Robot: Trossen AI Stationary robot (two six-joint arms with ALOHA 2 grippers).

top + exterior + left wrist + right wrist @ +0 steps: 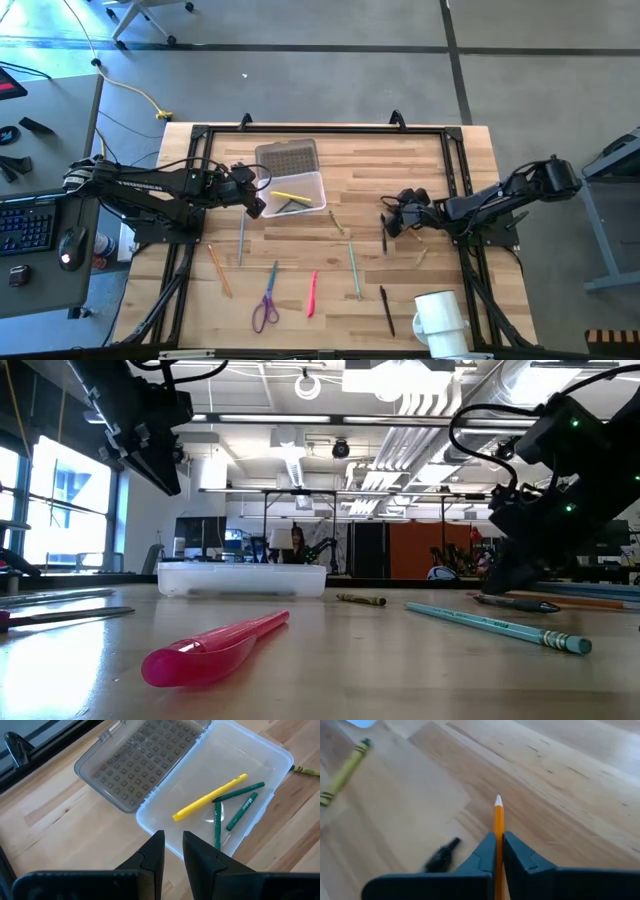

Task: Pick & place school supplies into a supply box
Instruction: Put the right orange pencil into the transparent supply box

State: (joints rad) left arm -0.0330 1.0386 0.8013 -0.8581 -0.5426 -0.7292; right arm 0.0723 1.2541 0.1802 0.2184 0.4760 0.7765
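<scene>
The supply box [297,192], a clear tub with its grey lid [135,767] lying open at its far side, sits on the table at centre left. It holds a yellow pen [210,797] and green crayons [240,795]. My left gripper [173,847] hovers over the box's near-left rim, open a little, with nothing between its fingers. My right gripper [499,845] is at centre right [390,222], shut above an orange pencil [498,817]. A black pen [442,855] lies beside it. My right gripper has nothing between its two fingers; the orange pencil lies on the table beneath them. The pencil runs along the fingers, and its sharpened tip [498,799] sticks out past their ends. The fingers slant down toward the table.
More supplies lie on the near half: a grey pencil [241,240], an orange pencil [218,268], purple scissors [266,305], a pink pen [312,293], a teal pencil [354,270], a black pen [386,308] and an olive crayon [337,222]. A white mug [440,320] stands near right.
</scene>
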